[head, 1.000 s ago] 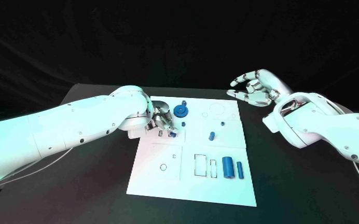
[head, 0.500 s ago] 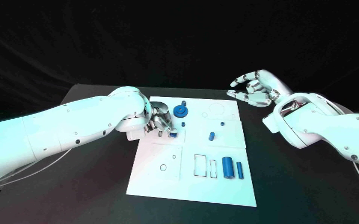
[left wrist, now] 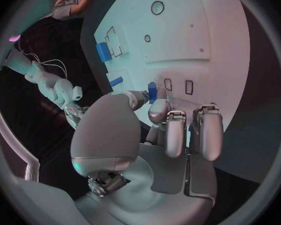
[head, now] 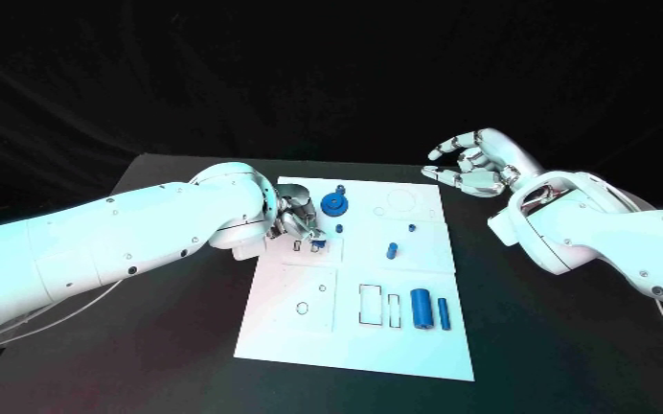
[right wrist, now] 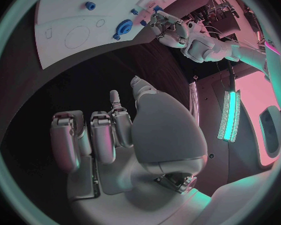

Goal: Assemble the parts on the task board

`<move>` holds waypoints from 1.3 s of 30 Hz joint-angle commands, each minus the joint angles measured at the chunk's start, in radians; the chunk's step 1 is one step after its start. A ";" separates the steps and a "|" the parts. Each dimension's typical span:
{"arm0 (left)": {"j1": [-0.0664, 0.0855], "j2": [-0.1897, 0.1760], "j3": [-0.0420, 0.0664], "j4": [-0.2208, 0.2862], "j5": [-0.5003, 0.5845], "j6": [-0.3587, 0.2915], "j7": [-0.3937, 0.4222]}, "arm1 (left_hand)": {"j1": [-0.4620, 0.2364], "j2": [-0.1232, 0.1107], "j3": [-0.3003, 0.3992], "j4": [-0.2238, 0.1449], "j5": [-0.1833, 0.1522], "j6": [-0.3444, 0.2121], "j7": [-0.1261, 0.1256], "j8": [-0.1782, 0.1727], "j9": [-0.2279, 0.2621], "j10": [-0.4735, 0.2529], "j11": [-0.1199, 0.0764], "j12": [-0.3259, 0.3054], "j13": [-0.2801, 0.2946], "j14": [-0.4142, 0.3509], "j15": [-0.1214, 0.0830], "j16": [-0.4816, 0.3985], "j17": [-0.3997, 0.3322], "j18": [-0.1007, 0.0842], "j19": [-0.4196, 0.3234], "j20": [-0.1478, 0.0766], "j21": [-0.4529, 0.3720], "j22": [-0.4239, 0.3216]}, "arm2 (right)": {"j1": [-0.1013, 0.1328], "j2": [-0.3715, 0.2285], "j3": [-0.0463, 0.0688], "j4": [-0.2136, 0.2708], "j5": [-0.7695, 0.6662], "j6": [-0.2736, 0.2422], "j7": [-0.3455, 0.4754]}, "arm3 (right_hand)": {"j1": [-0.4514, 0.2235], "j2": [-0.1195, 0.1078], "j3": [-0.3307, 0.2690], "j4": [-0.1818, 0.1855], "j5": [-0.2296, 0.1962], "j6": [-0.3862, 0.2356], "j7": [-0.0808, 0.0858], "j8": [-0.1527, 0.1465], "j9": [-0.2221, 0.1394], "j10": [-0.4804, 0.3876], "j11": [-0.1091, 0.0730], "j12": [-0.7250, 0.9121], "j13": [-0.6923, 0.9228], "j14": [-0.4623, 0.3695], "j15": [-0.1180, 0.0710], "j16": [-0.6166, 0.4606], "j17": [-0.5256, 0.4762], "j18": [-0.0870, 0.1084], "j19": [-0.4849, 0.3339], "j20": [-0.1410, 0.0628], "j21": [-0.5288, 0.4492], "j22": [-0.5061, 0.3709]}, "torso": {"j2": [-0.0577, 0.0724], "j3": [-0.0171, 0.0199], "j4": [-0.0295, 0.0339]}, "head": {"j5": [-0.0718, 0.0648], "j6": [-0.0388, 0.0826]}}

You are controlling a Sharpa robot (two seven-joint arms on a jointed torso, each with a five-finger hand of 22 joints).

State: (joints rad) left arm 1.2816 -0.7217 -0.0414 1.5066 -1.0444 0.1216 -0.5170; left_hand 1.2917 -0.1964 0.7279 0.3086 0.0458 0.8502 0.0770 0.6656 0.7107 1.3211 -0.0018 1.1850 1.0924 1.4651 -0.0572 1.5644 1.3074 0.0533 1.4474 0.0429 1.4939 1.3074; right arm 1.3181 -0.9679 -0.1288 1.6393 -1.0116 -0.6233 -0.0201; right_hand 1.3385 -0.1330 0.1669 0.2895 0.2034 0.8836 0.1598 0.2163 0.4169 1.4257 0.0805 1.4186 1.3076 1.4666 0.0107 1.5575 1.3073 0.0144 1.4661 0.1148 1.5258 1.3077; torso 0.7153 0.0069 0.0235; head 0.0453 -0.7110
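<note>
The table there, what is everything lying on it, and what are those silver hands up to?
Table: one, black, under everything.
Task board: one, white plate, in the middle of the table.
Blue round part: one, at the board's far end.
Small blue pegs: three, standing near the board's middle.
Blue cylinders: two, lying side by side at the board's near right.
Small blue piece: one, at the left hand's fingertips, above small rectangular slots.
Left hand: silver, on a white arm, over the board's left part; whether it grips the piece is unclear.
Right hand: silver, raised off the board's far right corner, fingers apart, holding nothing.
</note>
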 commanded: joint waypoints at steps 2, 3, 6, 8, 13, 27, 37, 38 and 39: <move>-0.005 -0.007 0.000 0.016 -0.083 -0.067 0.028 | -0.003 -0.015 0.174 -0.174 0.006 0.008 -0.005 0.007 0.052 0.010 -0.003 0.004 0.003 0.106 -0.004 0.006 0.263 -0.014 0.008 0.000 0.005 0.095 | -0.001 -0.002 0.000 0.001 -0.004 0.005 0.004 | 0.002 0.007 -0.005 0.001 0.005 0.006 -0.001 0.006 0.001 0.002 -0.003 -0.002 0.109 0.089 -0.004 -0.007 0.204 -0.001 0.072 -0.001 -0.003 0.230 | -0.001 -0.0008 0.0013 | -0.001 -0.001; -0.008 -0.010 -0.001 0.021 -0.096 -0.075 0.029 | -0.003 -0.015 0.174 -0.174 0.006 0.008 -0.005 0.007 0.052 0.010 -0.003 0.004 0.003 0.106 -0.004 0.006 0.263 -0.014 0.008 0.000 0.005 0.095 | -0.001 -0.002 0.000 0.001 -0.004 0.004 0.004 | 0.000 0.007 -0.006 0.002 0.006 0.006 -0.001 0.006 0.001 0.000 -0.003 -0.003 0.107 0.089 -0.004 -0.007 0.204 0.000 0.071 -0.002 -0.004 0.230 | -0.002 -0.0012 0.0021 | -0.001 -0.001; -0.012 -0.013 -0.002 0.027 -0.115 -0.085 0.030 | -0.006 -0.024 0.182 -0.183 0.007 0.013 -0.005 0.007 0.055 0.015 -0.004 0.008 0.008 0.106 -0.004 0.006 0.263 -0.014 0.010 0.000 0.006 0.098 | -0.001 -0.003 0.000 0.000 -0.004 0.003 0.005 | -0.002 0.008 -0.006 0.003 0.007 0.006 -0.001 0.006 0.001 0.000 -0.003 -0.004 0.107 0.089 -0.004 -0.007 0.204 0.000 0.071 -0.002 -0.004 0.230 | -0.002 -0.0012 0.0019 | 0.001 -0.002; -0.014 -0.015 -0.003 0.030 -0.125 -0.089 0.029 | -0.010 -0.031 0.188 -0.190 0.009 0.018 -0.006 0.007 0.056 0.018 -0.004 0.009 0.009 0.106 -0.005 0.006 0.263 -0.014 0.010 0.000 0.006 0.098 | -0.001 -0.003 0.000 0.000 -0.004 0.003 0.005 | -0.004 0.008 -0.007 0.003 0.008 0.006 -0.001 0.006 0.001 0.000 -0.003 -0.003 0.107 0.089 -0.004 -0.007 0.204 0.000 0.072 -0.002 -0.004 0.230 | -0.002 -0.0014 0.0018 | 0.002 -0.002; -0.018 -0.018 -0.005 0.032 -0.139 -0.087 0.025 | -0.019 -0.042 0.198 -0.199 0.016 0.028 -0.008 0.005 0.058 0.022 -0.006 0.010 0.011 0.106 -0.006 0.006 0.263 -0.015 0.013 -0.001 0.008 0.103 | -0.002 -0.002 0.000 -0.001 -0.004 0.002 0.006 | -0.006 0.008 -0.008 0.003 0.009 0.006 -0.001 0.006 0.001 0.000 -0.003 -0.003 0.107 0.089 -0.005 -0.007 0.204 0.000 0.071 -0.002 -0.004 0.230 | -0.002 -0.0016 0.0000 | 0.006 -0.002; -0.039 -0.006 -0.012 0.009 -0.155 -0.090 0.013 | -0.042 -0.063 0.212 -0.212 0.060 0.045 -0.011 0.001 0.062 0.031 -0.009 0.012 0.016 0.106 -0.008 0.006 0.263 -0.016 0.014 -0.002 0.010 0.106 | -0.005 -0.003 0.000 0.000 -0.004 0.000 0.008 | -0.010 0.009 -0.009 0.003 0.013 0.006 -0.001 0.006 0.001 0.000 -0.003 -0.003 0.107 0.089 -0.005 -0.007 0.204 0.000 0.071 -0.002 -0.005 0.229 | 0.001 -0.0012 -0.0018 | 0.008 -0.003; -0.048 0.003 -0.014 -0.006 -0.160 -0.094 0.011 | -0.046 -0.067 0.210 -0.213 0.062 0.048 -0.012 0.001 0.063 0.035 -0.010 0.016 0.021 0.106 -0.008 0.006 0.263 -0.016 0.015 -0.003 0.010 0.107 | -0.005 -0.004 0.000 0.001 -0.004 -0.001 0.010 | -0.013 0.010 -0.009 0.003 0.017 0.006 -0.001 0.006 0.001 0.000 -0.004 -0.004 0.107 0.089 -0.005 -0.007 0.203 0.000 0.071 -0.002 -0.006 0.229 | 0.001 -0.0008 -0.0019 | 0.007 -0.004; -0.048 0.003 -0.014 -0.006 -0.161 -0.093 0.011 | -0.046 -0.067 0.210 -0.213 0.062 0.048 -0.012 0.001 0.063 0.035 -0.010 0.016 0.021 0.106 -0.008 0.006 0.263 -0.016 0.015 -0.003 0.010 0.107 | -0.005 -0.004 0.000 0.001 -0.004 -0.001 0.010 | -0.013 0.010 -0.009 0.003 0.017 0.006 -0.001 0.006 0.001 0.000 -0.004 -0.004 0.107 0.089 -0.005 -0.007 0.203 0.000 0.071 -0.002 -0.006 0.229 | 0.001 -0.0008 -0.0022 | 0.008 -0.004; -0.048 0.003 -0.014 -0.006 -0.161 -0.091 0.011 | -0.046 -0.067 0.210 -0.213 0.062 0.048 -0.012 0.001 0.063 0.035 -0.010 0.016 0.021 0.106 -0.008 0.006 0.263 -0.016 0.015 -0.003 0.010 0.107 | -0.005 -0.004 0.000 0.001 -0.004 -0.001 0.010 | -0.013 0.010 -0.009 0.003 0.017 0.006 -0.001 0.006 0.001 0.000 -0.004 -0.004 0.107 0.089 -0.005 -0.007 0.203 0.000 0.071 -0.002 -0.006 0.229 | 0.001 -0.0006 -0.0020 | 0.009 -0.005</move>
State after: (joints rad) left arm 1.2375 -0.7209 -0.0530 1.5017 -1.1944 0.0303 -0.5053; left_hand 1.2456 -0.2571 0.7563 0.2803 0.1048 0.8892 0.0708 0.6653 0.7739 1.3480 -0.0102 1.1960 1.1121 1.4650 -0.0570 1.5644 1.3073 0.0534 1.4580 0.0394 1.4976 1.3073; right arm 1.3133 -0.9720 -0.1288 1.6390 -1.0115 -0.6253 -0.0175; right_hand 1.3332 -0.1277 0.1641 0.2923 0.2169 0.8836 0.1598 0.2163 0.4165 1.4257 0.0805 1.4187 1.3074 1.4666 0.0107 1.5536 1.3079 0.0143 1.4661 0.1148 1.5258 1.3081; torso 0.7160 0.0059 0.0217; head 0.0523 -0.7151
